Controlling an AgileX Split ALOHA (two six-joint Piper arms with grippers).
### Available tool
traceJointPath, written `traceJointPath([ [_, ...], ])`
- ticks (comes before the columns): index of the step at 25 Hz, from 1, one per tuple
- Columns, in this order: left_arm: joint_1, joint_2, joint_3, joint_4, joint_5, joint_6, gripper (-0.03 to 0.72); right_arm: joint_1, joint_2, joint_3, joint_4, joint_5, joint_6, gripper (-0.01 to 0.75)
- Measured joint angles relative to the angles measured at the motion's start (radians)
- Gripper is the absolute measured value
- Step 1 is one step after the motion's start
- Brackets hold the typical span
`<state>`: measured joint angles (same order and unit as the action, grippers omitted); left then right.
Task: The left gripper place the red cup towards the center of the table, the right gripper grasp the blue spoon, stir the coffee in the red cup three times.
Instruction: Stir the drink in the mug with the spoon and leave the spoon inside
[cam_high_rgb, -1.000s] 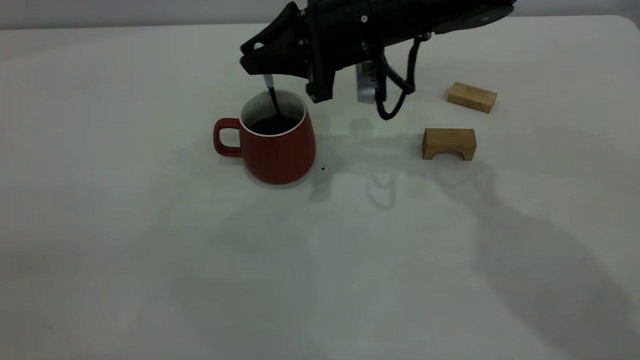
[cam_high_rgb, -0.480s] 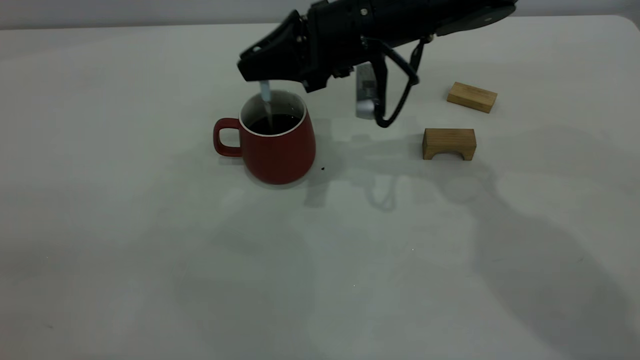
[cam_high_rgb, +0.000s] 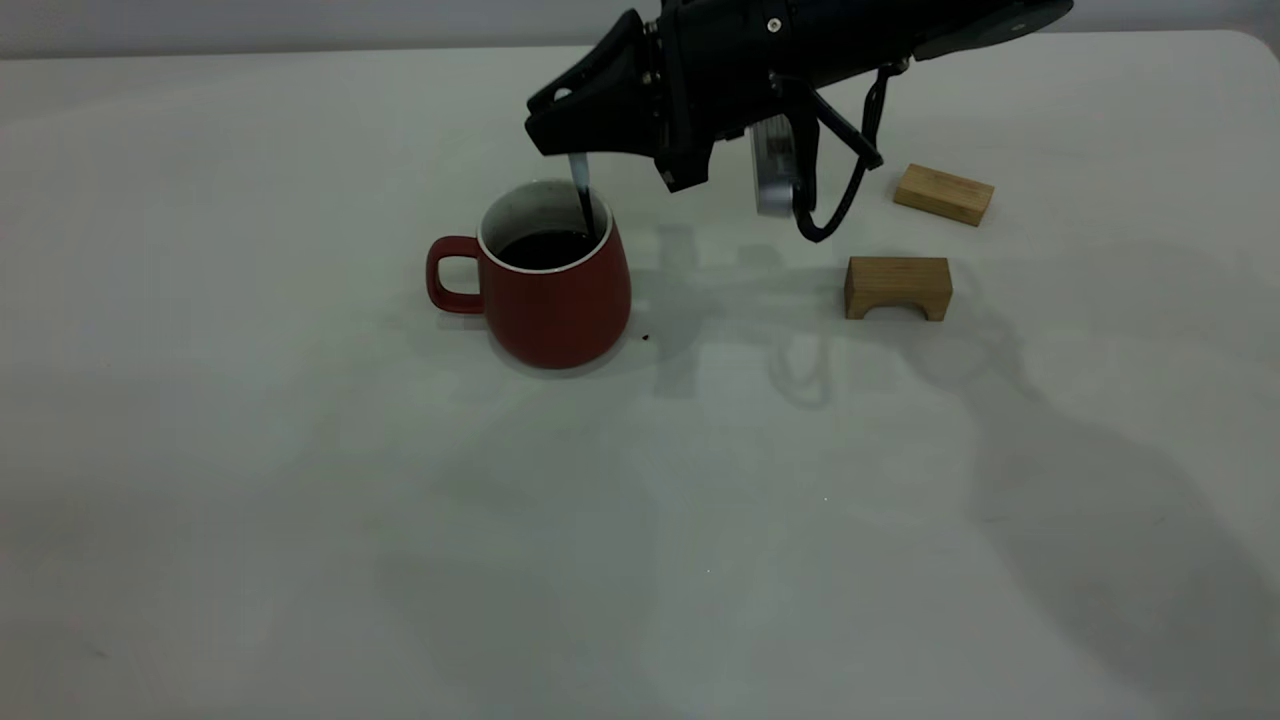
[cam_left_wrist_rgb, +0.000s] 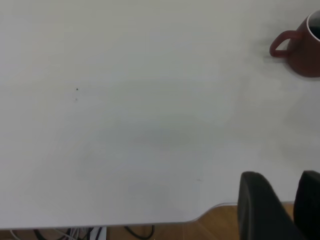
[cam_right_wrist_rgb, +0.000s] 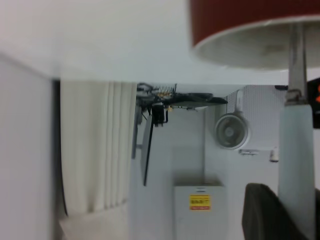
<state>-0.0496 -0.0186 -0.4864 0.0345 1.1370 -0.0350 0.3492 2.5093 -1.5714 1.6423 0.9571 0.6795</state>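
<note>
The red cup (cam_high_rgb: 555, 285) stands on the table (cam_high_rgb: 300, 450), handle toward the exterior view's left, with dark coffee (cam_high_rgb: 543, 250) inside. My right gripper (cam_high_rgb: 575, 150) hovers just above the cup's rim, shut on the blue spoon (cam_high_rgb: 580, 180). The spoon hangs nearly upright, its lower end in the coffee at the cup's right side. The right wrist view shows the spoon (cam_right_wrist_rgb: 297, 160) running to the cup (cam_right_wrist_rgb: 240, 20), a finger (cam_right_wrist_rgb: 265, 215) beside it. My left gripper (cam_left_wrist_rgb: 285, 182) is parked off the table's edge, far from the cup (cam_left_wrist_rgb: 300, 52), a narrow gap between its fingers.
Two wooden blocks lie right of the cup: an arch-shaped one (cam_high_rgb: 897, 287) and a flat one (cam_high_rgb: 944, 193) farther back. A tiny dark speck (cam_high_rgb: 647, 337) sits by the cup's base. In the left wrist view, cables (cam_left_wrist_rgb: 75, 233) hang below the table's edge.
My right gripper has carried the spoon around inside the cup: middle a second ago, then the left side, now the right side. The cup has stayed put.
</note>
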Motion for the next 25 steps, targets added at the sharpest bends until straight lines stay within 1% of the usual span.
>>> traceJointPath([
  [3, 0.0, 0.0, 0.0, 0.0, 0.0, 0.0, 0.246, 0.002, 0.0, 0.0, -0.009, 0.004, 0.142, 0.109],
  [5, 0.0, 0.0, 0.0, 0.0, 0.0, 0.0, 0.246, 0.005, 0.0, 0.0, -0.004, 0.008, 0.19, 0.109],
  [11, 0.0, 0.0, 0.0, 0.0, 0.0, 0.0, 0.246, 0.026, 0.002, 0.0, 0.005, 0.0, 0.201, 0.106],
  [16, 0.0, 0.0, 0.0, 0.0, 0.0, 0.0, 0.246, 0.029, 0.021, -0.001, 0.017, -0.011, 0.2, 0.106],
  [18, 0.0, 0.0, 0.0, 0.0, 0.0, 0.0, 0.246, 0.029, 0.021, -0.002, 0.016, -0.003, 0.2, 0.124],
  [19, 0.0, 0.0, 0.0, 0.0, 0.0, 0.0, 0.246, 0.029, 0.021, -0.002, 0.012, 0.004, 0.2, 0.144],
  [21, 0.0, 0.0, 0.0, 0.0, 0.0, 0.0, 0.246, 0.029, 0.023, -0.002, 0.007, 0.026, 0.201, 0.214],
  [24, 0.0, 0.0, 0.0, 0.0, 0.0, 0.0, 0.246, 0.03, 0.023, -0.002, 0.001, 0.044, 0.194, 0.383],
  [25, 0.0, 0.0, 0.0, 0.0, 0.0, 0.0, 0.246, 0.03, 0.023, -0.002, -0.001, 0.049, 0.185, 0.429],
])
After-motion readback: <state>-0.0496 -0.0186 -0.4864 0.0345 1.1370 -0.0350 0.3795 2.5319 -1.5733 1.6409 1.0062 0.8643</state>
